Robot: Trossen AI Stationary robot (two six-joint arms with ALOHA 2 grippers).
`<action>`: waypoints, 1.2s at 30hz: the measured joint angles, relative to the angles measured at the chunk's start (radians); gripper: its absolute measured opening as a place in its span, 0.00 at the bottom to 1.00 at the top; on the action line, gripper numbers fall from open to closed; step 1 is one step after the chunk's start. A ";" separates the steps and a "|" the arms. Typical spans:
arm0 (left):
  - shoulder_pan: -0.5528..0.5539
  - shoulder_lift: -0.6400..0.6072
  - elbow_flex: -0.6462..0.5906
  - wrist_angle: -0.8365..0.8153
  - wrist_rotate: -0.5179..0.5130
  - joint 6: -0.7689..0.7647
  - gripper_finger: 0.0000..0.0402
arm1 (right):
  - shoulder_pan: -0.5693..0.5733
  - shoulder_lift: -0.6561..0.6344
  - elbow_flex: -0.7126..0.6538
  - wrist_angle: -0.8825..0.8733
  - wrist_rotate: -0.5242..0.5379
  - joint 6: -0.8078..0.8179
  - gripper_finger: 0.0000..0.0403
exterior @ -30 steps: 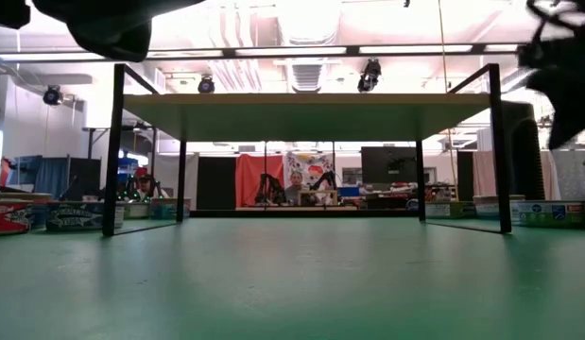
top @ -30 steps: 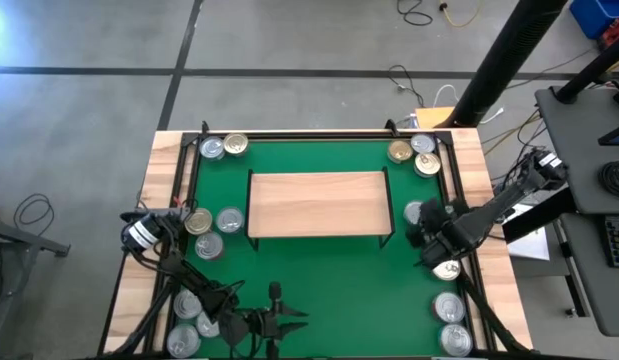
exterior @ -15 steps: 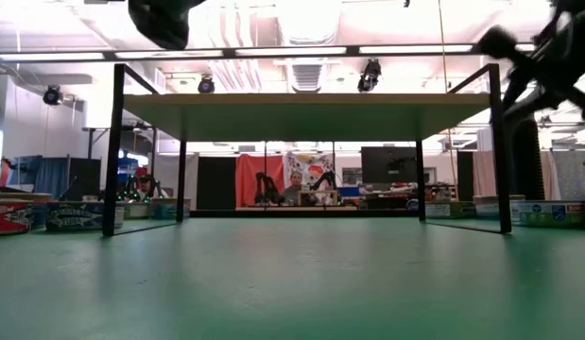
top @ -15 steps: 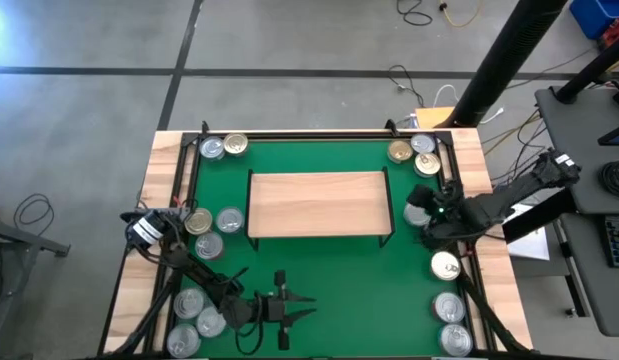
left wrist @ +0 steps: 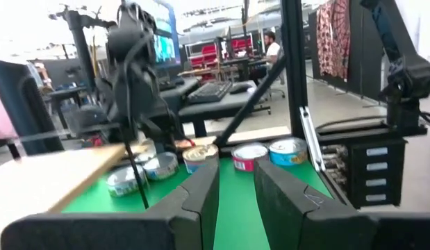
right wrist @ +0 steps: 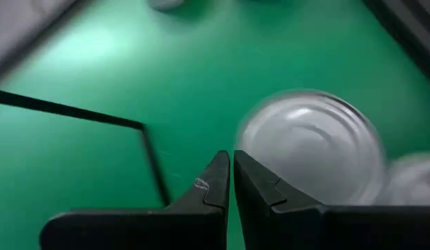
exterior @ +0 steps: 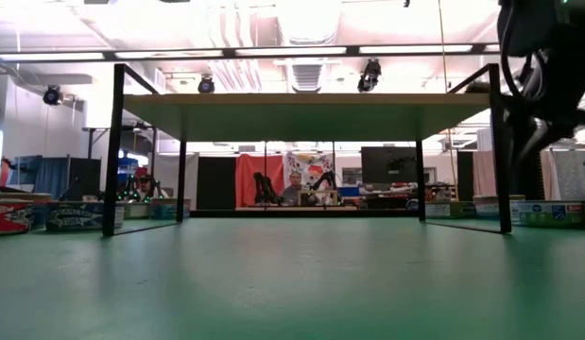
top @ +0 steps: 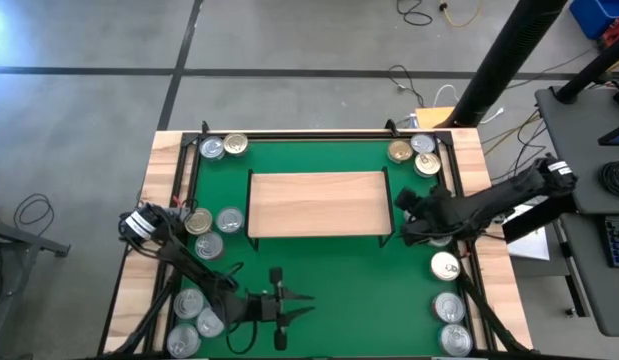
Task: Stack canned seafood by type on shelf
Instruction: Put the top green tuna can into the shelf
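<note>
We see the shelf (top: 317,205) standing in the middle of the green mat (top: 339,280) on the worktop, its light-wood board bare on top, and from the low view its thin black legs (exterior: 113,151) lift it above the mat. The tins lie in clusters around it: a pair at the far left corner (top: 222,147), three at the far right corner (top: 414,152), three just beside the shelf's left end (top: 211,228), several at the near left corner (top: 192,320), and three down the right edge (top: 447,288). The right hand (top: 407,203) sits close to the shelf's right end, its fingers (right wrist: 218,182) pressed together and holding nothing; its wrist view looks down on a silver tin (right wrist: 313,147) lying on the mat just beyond the fingertips, beside one black leg of the shelf (right wrist: 153,163). The left hand (top: 289,308) is at the near edge of the mat, well apart from the shelf, pointing to the right — its fingers (left wrist: 204,194) stand slightly parted with only green mat between them, gripping nothing. Past those fingers, its wrist view shows a row of tins (left wrist: 251,154) on the far side of the mat and the other dark arm (left wrist: 135,66) above them. Beyond the worktop, a person (left wrist: 271,47) is visible in the room.
</note>
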 joint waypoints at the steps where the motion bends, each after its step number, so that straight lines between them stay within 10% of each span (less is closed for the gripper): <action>1: -0.005 -0.012 0.000 -0.001 0.000 0.010 0.19 | 0.000 0.014 0.001 -0.002 -0.025 -0.004 0.03; 29: -0.105 -0.064 0.000 -0.035 -0.074 0.113 0.19 | 0.134 0.344 0.072 -0.017 -0.335 -0.420 0.03; 36: -0.142 -0.064 0.000 -0.055 0.194 0.163 0.19 | 0.320 0.374 0.115 -0.004 -0.386 -0.349 0.03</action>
